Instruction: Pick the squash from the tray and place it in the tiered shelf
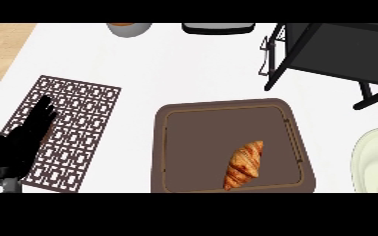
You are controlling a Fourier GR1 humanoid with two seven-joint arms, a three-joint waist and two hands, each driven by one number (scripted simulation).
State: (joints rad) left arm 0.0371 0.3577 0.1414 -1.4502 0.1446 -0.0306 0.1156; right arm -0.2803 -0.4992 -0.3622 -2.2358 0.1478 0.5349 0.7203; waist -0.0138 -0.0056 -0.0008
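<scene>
Resting left hand [26,140] at edge, croissant [245,165] in tray [159,150], shelf [325,45] beyond

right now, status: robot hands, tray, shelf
Left robot hand open over mat; right unseen. Tray holds a croissant, no squash seen. Shelf upper right, nothing between.

The table [184,65] looked smooth, matt white. The tray [159,150] resembled matt brown plastic. The croissant [246,165] had a ridged, golden, faintly glossy crust. The tiered shelf [325,50] showed thin black metal-like bars. The robot hand [29,135] was matt black.
</scene>
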